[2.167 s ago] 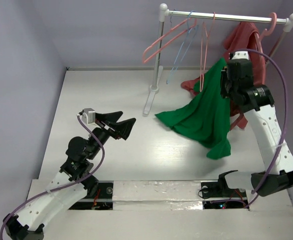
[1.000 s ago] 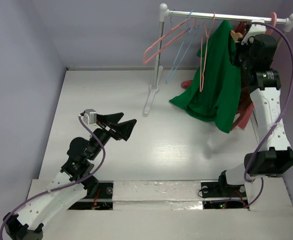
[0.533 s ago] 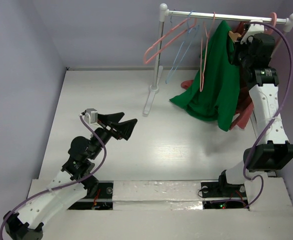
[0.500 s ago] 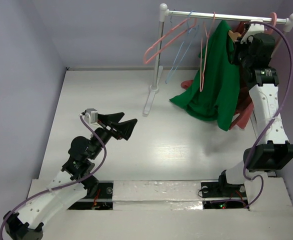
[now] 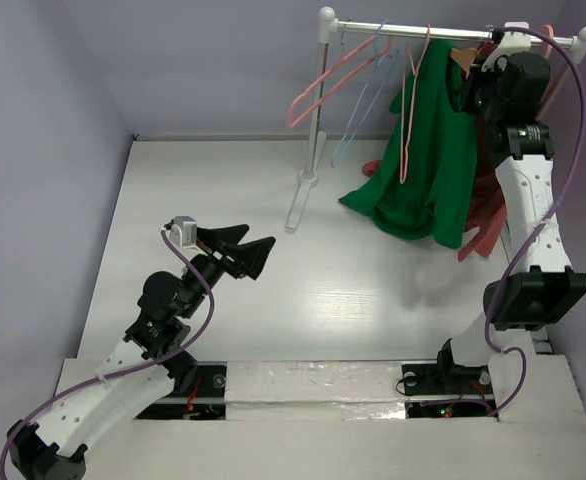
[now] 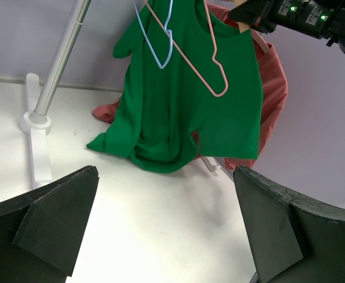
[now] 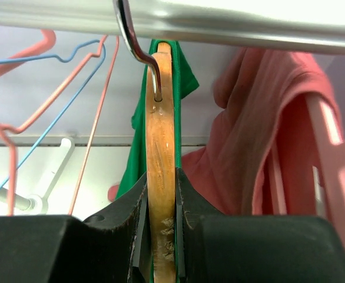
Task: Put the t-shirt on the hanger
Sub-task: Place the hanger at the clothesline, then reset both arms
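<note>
The right end effector is raised to the far right corner of the scene, just under the silver metal rail of a clothes rack, and it is clenched on the light tan wooden hanger, whose thick shoulder runs edge-on between the two black fingers. The hanger's metal hook curves up against the rail; whether it bears on the rail cannot be told. The bright green short-sleeved t-shirt is on the hanger, its neck at the top beside the right end effector, and it hangs down in long folds towards the white table. Its lower edge touches the table. A salmon-red garment hangs just behind and to the right of the t-shirt. Two thin pink hangers and a thin light-blue hanger hang from the rail to the left of the t-shirt, one pink wire crossing in front of the green cloth. The rack's white post stands on the table further left. The left end effector is released, its jaws spread wide and holding nothing, high over the near left part of the table, well apart from the rack and facing it.
</note>
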Controlling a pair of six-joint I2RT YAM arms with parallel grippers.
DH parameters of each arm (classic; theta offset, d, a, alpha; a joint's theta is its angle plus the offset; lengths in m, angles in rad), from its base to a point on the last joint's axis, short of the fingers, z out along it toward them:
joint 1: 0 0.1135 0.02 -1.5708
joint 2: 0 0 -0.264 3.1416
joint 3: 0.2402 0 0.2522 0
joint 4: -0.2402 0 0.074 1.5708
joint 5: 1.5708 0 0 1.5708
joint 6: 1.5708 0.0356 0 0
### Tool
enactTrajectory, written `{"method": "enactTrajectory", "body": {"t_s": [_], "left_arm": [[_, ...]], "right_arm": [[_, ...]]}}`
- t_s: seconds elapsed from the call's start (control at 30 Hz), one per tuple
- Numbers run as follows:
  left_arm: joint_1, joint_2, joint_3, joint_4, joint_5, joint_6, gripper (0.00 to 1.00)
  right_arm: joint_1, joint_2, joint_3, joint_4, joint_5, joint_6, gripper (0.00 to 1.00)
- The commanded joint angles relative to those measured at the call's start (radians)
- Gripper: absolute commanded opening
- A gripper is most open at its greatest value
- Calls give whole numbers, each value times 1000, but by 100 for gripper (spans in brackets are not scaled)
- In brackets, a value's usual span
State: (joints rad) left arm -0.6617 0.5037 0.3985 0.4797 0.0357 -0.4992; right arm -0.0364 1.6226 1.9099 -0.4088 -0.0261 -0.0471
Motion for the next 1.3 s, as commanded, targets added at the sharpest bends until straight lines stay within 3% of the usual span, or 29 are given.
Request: {"method": "enactTrajectory", "body": {"t_s": [0.0,0.17,0.4,0.43,0.47,0.5,0.6,0.63,0.67,0.7,0.97,1.07,1.13,1.27], "left_arm": [[-6,10,-10,59,-5,1,99],[-6,9,-10,59,-7,1,99],[-6,7,-12,59,-10,-1,99],[-6,9,-12,57,-13,-1,99],[-6,12,-10,54,-14,-2,99],[-6,15,-7,51,-19,-4,99],[-6,18,-4,51,-16,-7,99],[-6,30,-6,53,-16,-7,99],[-6,33,-3,51,-17,-9,99],[-6,38,-1,50,-16,-7,99],[-6,33,-1,25,-88,2,99],[-6,32,8,7,-121,-16,99],[-6,32,19,-10,-134,-38,99],[-6,27,51,-45,-109,-88,99]], "right_arm": [[-13,11,67,140,-1,32,0],[-13,36,77,146,6,44,0],[-13,7,-44,188,17,79,0],[-13,-4,-67,200,20,84,4],[-13,-16,-87,223,20,96,14],[-13,-30,-106,232,20,101,39],[-13,-104,-181,281,52,130,78],[-13,-124,-198,289,60,141,84],[-13,-166,-227,303,67,156,96],[-13,-191,-245,312,74,165,100],[-13,-558,-561,398,111,375,100],[-13,-761,-733,433,-10,507,100],[-13,-928,-881,488,-173,564,100],[-13,-1179,-1037,562,-337,673,100]]}}
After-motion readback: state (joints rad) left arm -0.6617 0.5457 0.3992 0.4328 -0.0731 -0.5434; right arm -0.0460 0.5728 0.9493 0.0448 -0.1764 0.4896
